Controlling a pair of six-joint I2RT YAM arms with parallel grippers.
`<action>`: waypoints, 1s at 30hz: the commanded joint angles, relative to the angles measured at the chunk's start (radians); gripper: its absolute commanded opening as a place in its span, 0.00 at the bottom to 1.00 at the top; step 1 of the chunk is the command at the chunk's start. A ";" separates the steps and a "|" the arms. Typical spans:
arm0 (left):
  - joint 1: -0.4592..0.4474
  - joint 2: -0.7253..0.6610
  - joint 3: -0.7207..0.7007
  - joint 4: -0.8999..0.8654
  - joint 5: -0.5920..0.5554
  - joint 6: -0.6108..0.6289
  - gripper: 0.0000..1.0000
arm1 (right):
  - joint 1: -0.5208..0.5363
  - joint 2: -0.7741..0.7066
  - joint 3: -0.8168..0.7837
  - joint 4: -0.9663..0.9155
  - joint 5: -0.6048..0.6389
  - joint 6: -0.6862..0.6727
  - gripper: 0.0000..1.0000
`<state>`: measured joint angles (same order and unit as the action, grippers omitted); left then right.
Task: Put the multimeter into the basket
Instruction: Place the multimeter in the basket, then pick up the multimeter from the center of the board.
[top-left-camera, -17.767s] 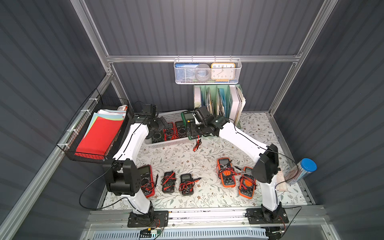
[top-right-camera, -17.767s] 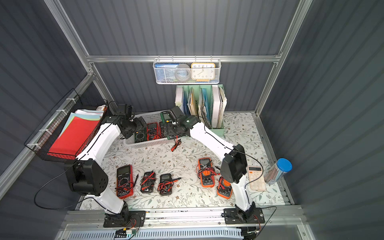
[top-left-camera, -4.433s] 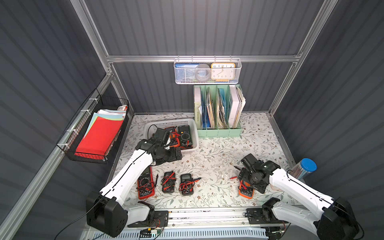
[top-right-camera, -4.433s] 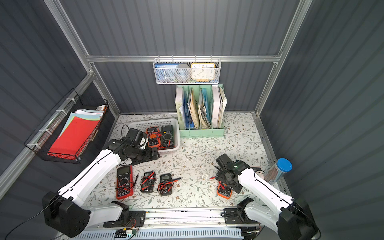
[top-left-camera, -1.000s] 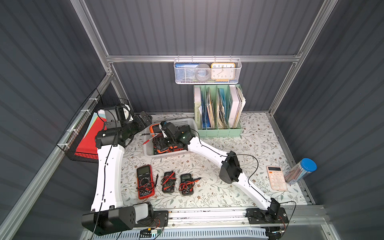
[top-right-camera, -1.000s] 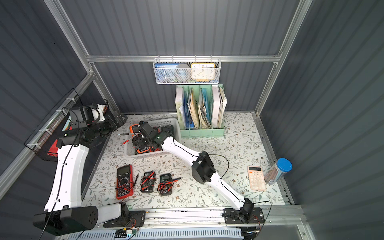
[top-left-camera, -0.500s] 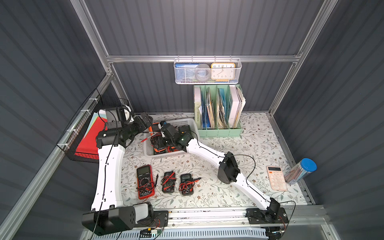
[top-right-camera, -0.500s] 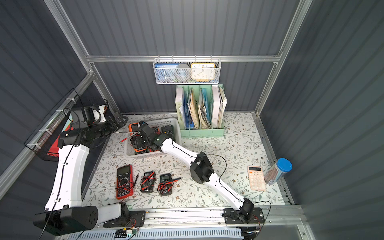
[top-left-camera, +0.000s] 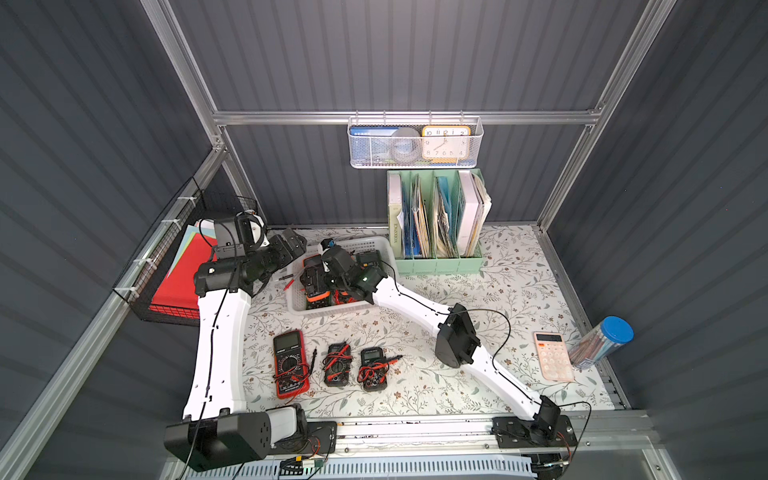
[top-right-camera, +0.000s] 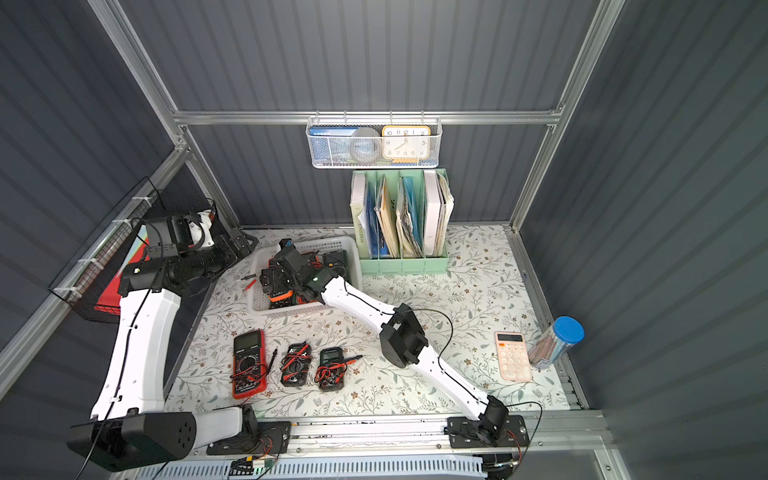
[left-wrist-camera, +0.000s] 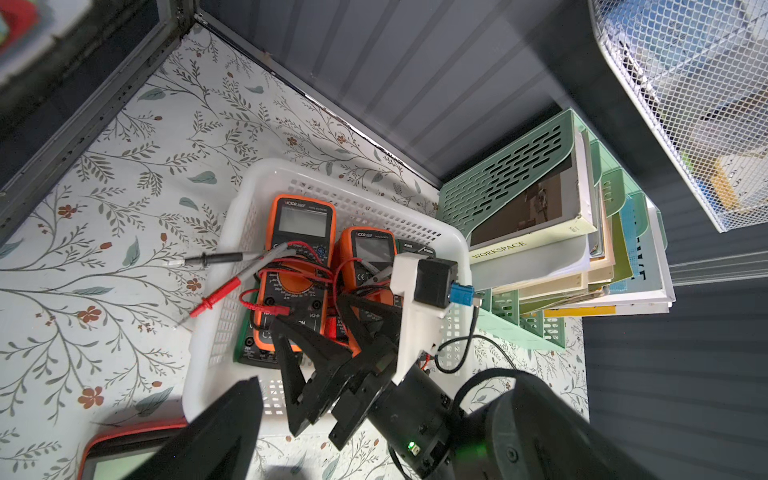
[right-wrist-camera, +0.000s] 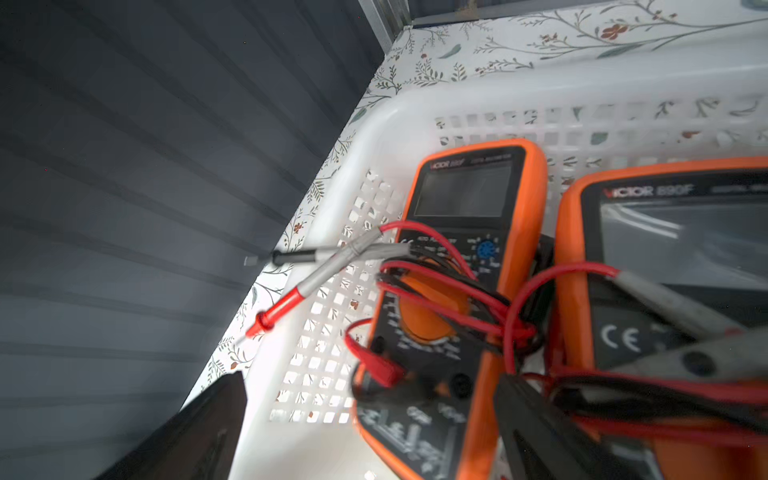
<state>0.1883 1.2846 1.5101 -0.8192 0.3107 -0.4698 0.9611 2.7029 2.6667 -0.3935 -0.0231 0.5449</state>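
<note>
1. I am looking at a low rectangular white plastic basket (top-left-camera: 297, 306) (left-wrist-camera: 199, 353). It has a smooth rolled rim, and a grid of square holes runs through its walls and floor.
2. The right gripper (left-wrist-camera: 308, 311) is showing matt black, wedge-shaped fingers (left-wrist-camera: 293, 365). The left gripper (top-left-camera: 296, 246) is showing the same build.
3. The basket is sitting at the rear left of a white table cover (top-left-camera: 478, 291) printed with green sprigs and small brown flowers.
4. Dark grey ribbed wall panels (top-left-camera: 374, 62), set in a bare aluminium frame (top-left-camera: 395, 117), are enclosing the cell.
5. The orange-cased multimeter (left-wrist-camera: 299, 266) (right-wrist-camera: 461, 191) has a black face, a grey display and an orange dial. It is lying face up inside the basket.
6. It is resting on a darker green-edged meter (left-wrist-camera: 246, 351) and lying just beside a second orange meter (left-wrist-camera: 370, 257).
7. Red and black leads are coiling over its dial. A red probe (left-wrist-camera: 216, 297) and a black probe (left-wrist-camera: 212, 258) are poking out over the basket's rim.
8. The right jaws are standing wide apart on either side of the multimeter's lower end and are gripping nothing. In the right wrist view, one finger is sitting well clear of the casing.
9. The left jaws are also spread wide and holding nothing. They are hanging above the table just beside the basket's far left corner.
10. A red-cased meter (top-left-camera: 291, 363) and two smaller black meters (top-left-camera: 337, 365) are lying in a row near the front edge.
</note>
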 joint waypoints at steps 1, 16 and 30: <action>-0.006 -0.012 -0.003 -0.026 0.002 0.007 0.99 | -0.007 -0.006 0.004 0.018 -0.004 0.011 0.99; -0.007 -0.035 0.099 -0.152 0.028 0.031 0.99 | 0.022 -0.375 -0.250 -0.056 -0.017 -0.023 0.99; -0.114 -0.170 -0.120 -0.308 -0.073 0.067 0.99 | 0.026 -0.882 -1.034 -0.171 0.158 0.090 0.99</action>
<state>0.1028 1.1419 1.4548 -1.0599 0.2821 -0.4278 0.9829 1.8698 1.7210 -0.4976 0.0914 0.5945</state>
